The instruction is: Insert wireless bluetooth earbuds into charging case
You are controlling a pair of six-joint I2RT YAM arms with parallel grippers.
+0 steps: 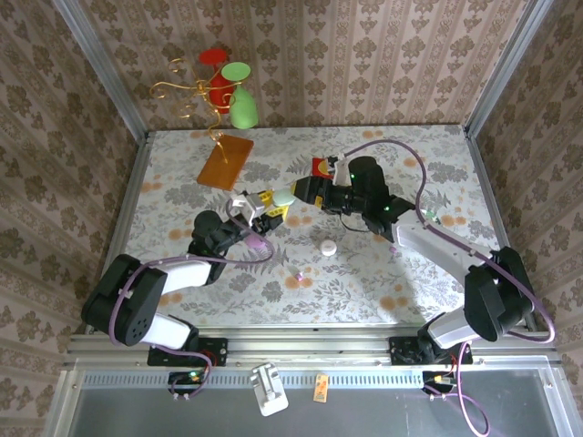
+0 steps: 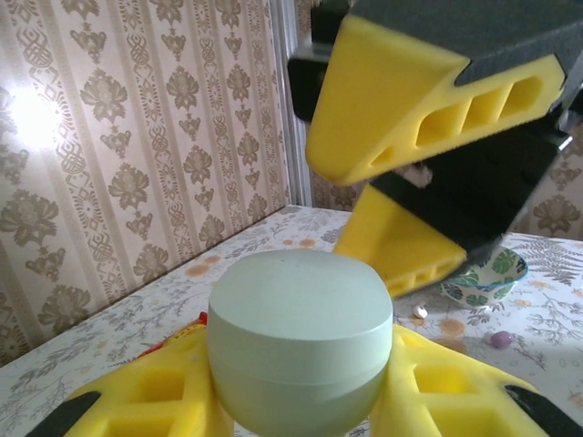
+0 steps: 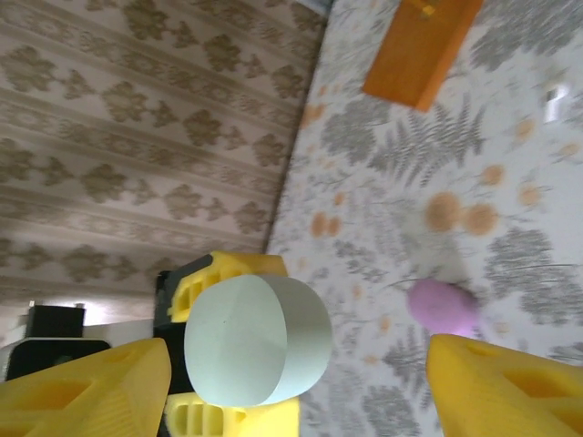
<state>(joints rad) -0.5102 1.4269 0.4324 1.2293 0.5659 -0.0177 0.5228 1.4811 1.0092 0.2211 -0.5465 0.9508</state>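
Observation:
A pale green pebble-shaped charging case (image 1: 285, 196) is held closed above the table, and my left gripper (image 1: 271, 207) is shut on it. In the left wrist view the case (image 2: 301, 350) sits between my yellow fingers (image 2: 150, 401). My right gripper (image 1: 306, 190) faces it from the right, open, its fingers (image 3: 86, 391) standing wide on either side of the case (image 3: 258, 339) without touching it. One tiny white earbud (image 2: 420, 311) lies on the table beyond the case.
A pink oval case (image 1: 258, 244) lies under the left arm. A small white round object (image 1: 328, 247) and a tiny pink piece (image 1: 298, 276) lie mid-table. An orange board (image 1: 225, 162) and a wire stand (image 1: 214, 91) are at the back left. A patterned bowl (image 2: 487, 273) sits to the right.

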